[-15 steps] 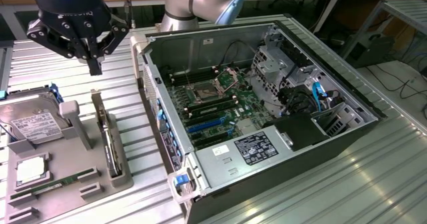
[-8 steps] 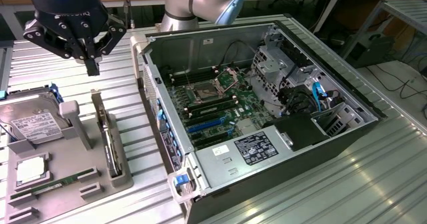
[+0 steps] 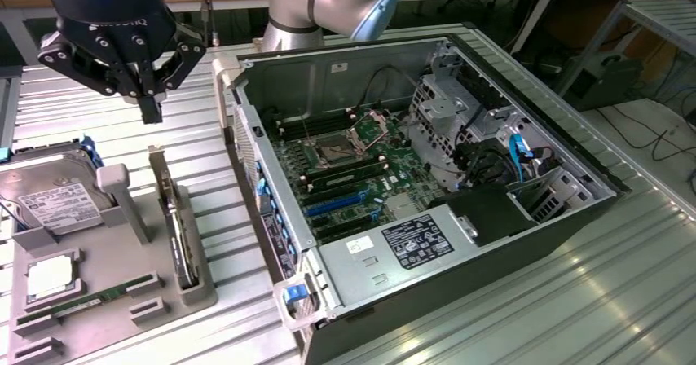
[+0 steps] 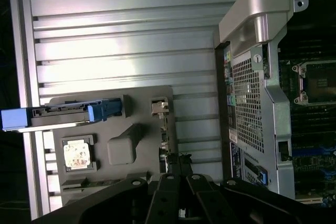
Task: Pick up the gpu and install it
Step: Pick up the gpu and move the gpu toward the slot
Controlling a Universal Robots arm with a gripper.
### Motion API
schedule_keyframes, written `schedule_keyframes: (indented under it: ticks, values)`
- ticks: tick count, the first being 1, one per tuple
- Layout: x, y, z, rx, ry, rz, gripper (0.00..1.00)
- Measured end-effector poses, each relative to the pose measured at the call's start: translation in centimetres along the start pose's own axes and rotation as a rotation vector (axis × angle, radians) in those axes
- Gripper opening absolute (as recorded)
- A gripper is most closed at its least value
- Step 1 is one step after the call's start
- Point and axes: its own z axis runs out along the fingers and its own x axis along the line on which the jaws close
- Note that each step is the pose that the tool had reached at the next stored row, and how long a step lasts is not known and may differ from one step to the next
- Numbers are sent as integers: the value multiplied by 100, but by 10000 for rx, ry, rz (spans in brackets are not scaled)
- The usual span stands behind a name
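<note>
The gpu (image 3: 174,218) stands on edge in a slot of the grey parts holder (image 3: 125,259), directly below the hand (image 3: 151,112) and apart from it. The hand hangs over the card with its fingers pressed together, gripping nothing. Beyond the card in the same holder sit the hard drive (image 3: 49,198), the CPU (image 3: 49,275) and the RAM stick (image 3: 93,300). To the hand's other side the open computer case (image 3: 326,76) lies on the ribbed worktop (image 3: 609,300), its blue expansion slots (image 3: 332,206) bare. By this showing nothing is done yet: both the pick-up and the installing remain.
</note>
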Motion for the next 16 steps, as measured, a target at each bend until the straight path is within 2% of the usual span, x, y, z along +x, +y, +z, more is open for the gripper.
schedule_keyframes:
  ticks: [2,3,4,6,7,8,11,12,13,16]
  values:
    - [0,0,0,0,0,0,11]
    - [0,0,0,0,0,0,17]
    - [0,0,0,0,1,0,30]
    - [0,0,0,0,0,0,42]
    - [0,0,0,1,0,0,54]
    - [0,0,0,0,0,0,54]
    - [0,0,0,0,0,-11,72]
    - [1,-1,0,-1,7,-140,72]
    - [1,-2,1,-3,12,-267,78]
    - [0,-22,2,-5,23,-512,78]
